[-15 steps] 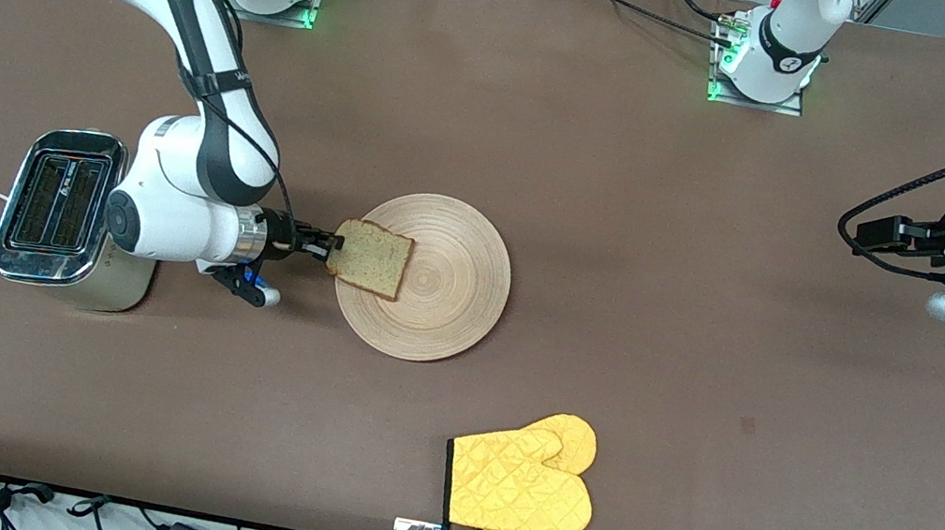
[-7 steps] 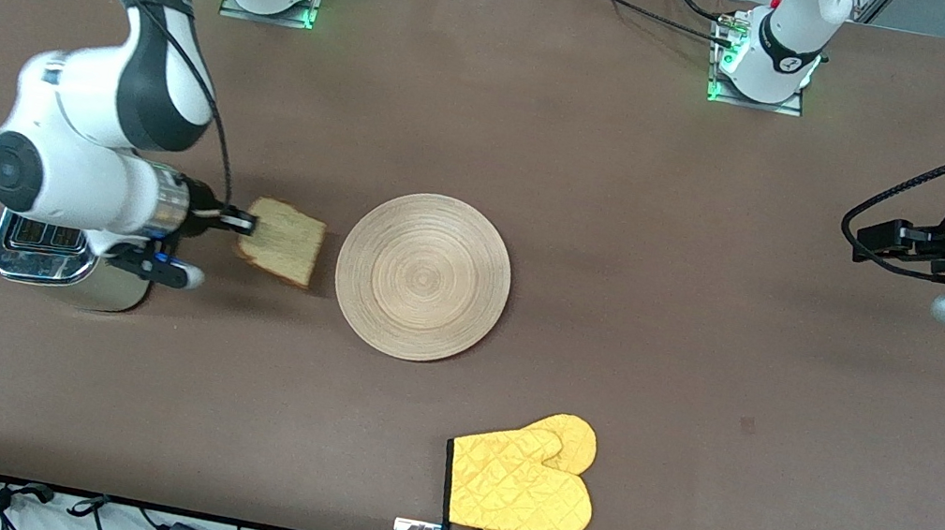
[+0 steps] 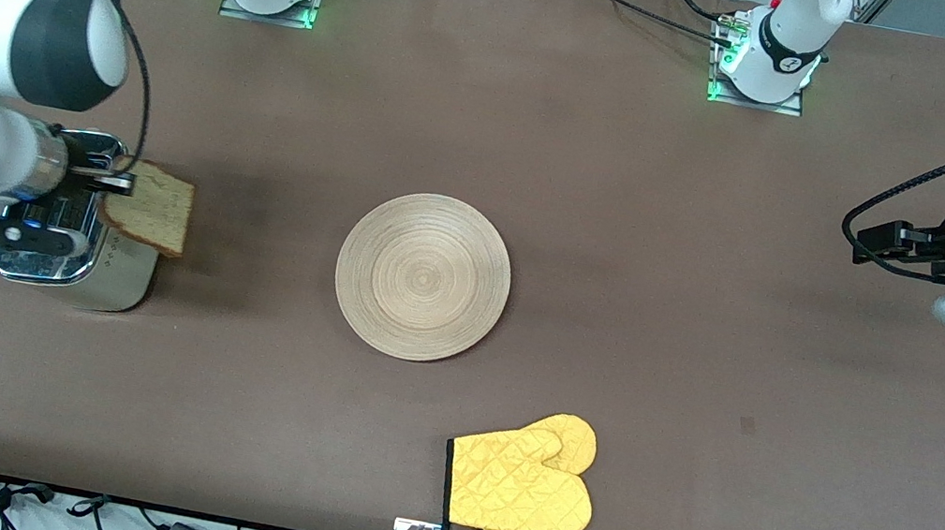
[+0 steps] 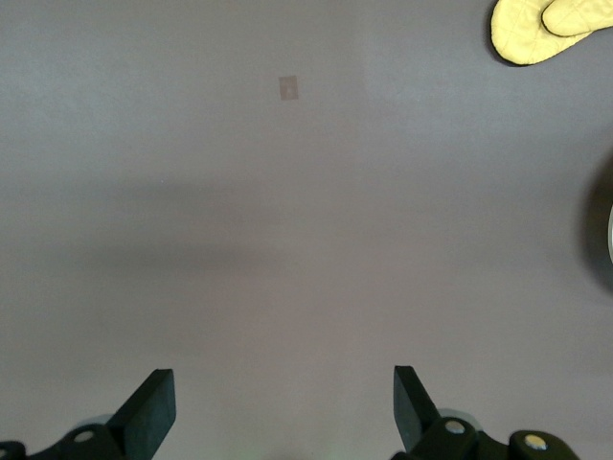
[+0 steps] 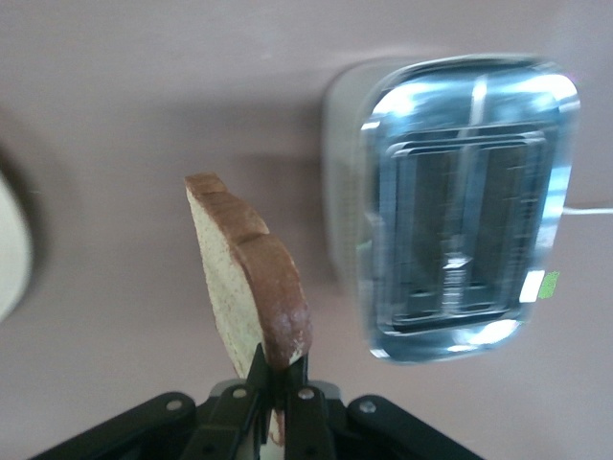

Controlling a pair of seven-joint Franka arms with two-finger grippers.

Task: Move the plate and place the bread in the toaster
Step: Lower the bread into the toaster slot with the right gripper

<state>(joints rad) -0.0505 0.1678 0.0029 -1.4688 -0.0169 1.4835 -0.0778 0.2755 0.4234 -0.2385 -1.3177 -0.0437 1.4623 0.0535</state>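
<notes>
- The bread [image 3: 150, 206] hangs in the air, pinched at one crust edge by the right claw [image 3: 109, 180], which is clenched on it; the slice juts out over the toaster's plate-side edge and the table [image 3: 637, 187] beside it.
- The toaster [image 3: 70, 258] stands at the right arm's end of the table, its two slots [image 5: 460, 230] empty and facing up in the right wrist view.
- The plate [image 3: 423, 276] lies bare mid-table, well apart from the toaster, with the yellow oven mitt [image 3: 522, 481] nearer the front camera.
- The left claw [image 4: 278, 412] waits over bare table at its own end, fingers spread and holding nothing.
- To do this step well, I judge the slice should be turned so its free edge points down and its flat faces run along a slot, then centred over that slot before descending.
- Lower slowly and keep the grip until the bread's lower edge is inside; a tilted slice would likely catch on the chrome rim.
</notes>
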